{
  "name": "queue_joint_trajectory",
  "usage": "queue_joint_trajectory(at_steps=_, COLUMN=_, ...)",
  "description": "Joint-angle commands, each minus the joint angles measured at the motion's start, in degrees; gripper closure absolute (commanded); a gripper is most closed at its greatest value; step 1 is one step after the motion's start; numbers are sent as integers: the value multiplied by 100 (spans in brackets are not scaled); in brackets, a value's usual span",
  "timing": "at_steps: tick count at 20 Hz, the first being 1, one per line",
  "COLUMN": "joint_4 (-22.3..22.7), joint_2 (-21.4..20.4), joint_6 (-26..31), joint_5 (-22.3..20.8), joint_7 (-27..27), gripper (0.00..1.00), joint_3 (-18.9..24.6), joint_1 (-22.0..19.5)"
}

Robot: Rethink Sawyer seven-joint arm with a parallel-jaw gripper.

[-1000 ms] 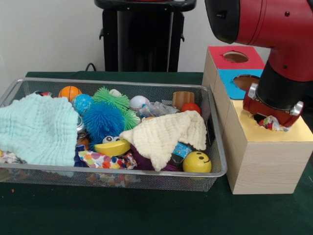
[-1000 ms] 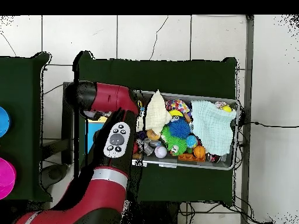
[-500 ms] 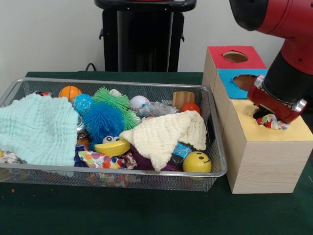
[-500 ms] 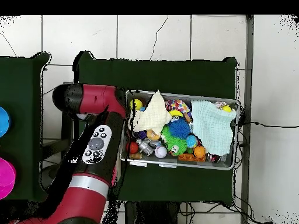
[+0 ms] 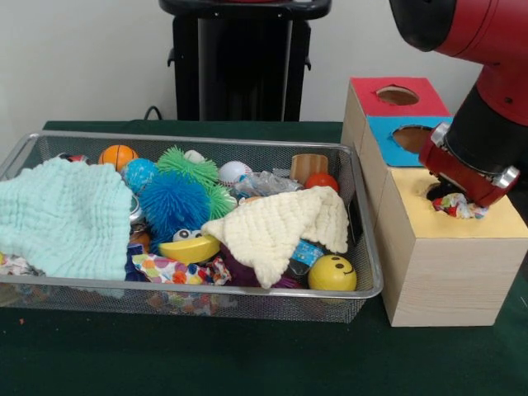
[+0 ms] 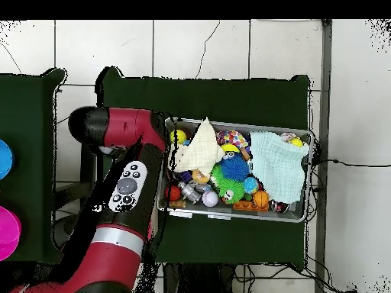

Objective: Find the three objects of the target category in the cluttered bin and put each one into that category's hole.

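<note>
Crumpled, multicoloured wrapper [image 5: 456, 207] in yellow box's hole.

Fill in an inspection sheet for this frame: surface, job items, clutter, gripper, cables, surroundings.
Surface: dark green table cover, bare in front of the bin.
Job's things: wire mesh bin full of toys; wooden sorting box beside it with red, blue and yellow tops; a crinkly multicoloured item at the yellow section's hole.
Clutter: mint cloth, cream cloth, blue spiky ball, green spiky ball, orange ball, yellow smiley ball.
Gripper: gripper over the multicoloured item; open or shut cannot be told.
Cables: black cable behind the bin.
Surroundings: black stand, pale wall.
</note>
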Motion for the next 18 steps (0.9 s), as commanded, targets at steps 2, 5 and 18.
queue_joint_trajectory(at_steps=2, joint_4=595, joint_2=192, joint_6=-1684, joint_5=-489, joint_7=-117, gripper=100, joint_3=820, joint_1=-224)
queue_joint_trajectory(at_steps=5, joint_4=509, joint_2=46, joint_6=-1617, joint_5=-568, joint_7=27, gripper=100, joint_3=733, joint_1=-127)
queue_joint_trajectory(at_steps=18, joint_4=308, joint_2=-747, joint_6=-1178, joint_5=-930, joint_7=189, gripper=100, joint_3=422, joint_1=235)
